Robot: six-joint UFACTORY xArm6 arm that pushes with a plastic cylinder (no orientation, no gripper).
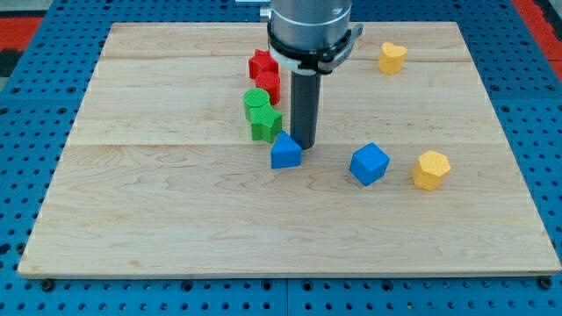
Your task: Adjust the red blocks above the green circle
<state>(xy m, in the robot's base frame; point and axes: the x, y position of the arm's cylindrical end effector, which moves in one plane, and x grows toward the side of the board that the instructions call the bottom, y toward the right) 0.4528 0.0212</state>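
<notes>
My tip [305, 145] rests on the wooden surface [176, 219] just right of the blue triangular block [285, 152], touching or nearly touching its upper right edge — the end effector is a plain dark rod with nothing that opens or closes, and it holds nothing. The two red blocks sit up and to the view's left of the rod: a red star-shaped block [261, 64] nearer the view's top, and a second red block [269, 86] just below it, its round shape clear of the arm. Directly beneath them lies the green circle [256, 101], with a green block [265, 123] pressed against its lower side — the four form a tight column. Well off to the right sit a blue cube [369, 163] and a yellow hexagonal block [431, 169], and a yellow heart-like block [392, 57] lies near the top right.
</notes>
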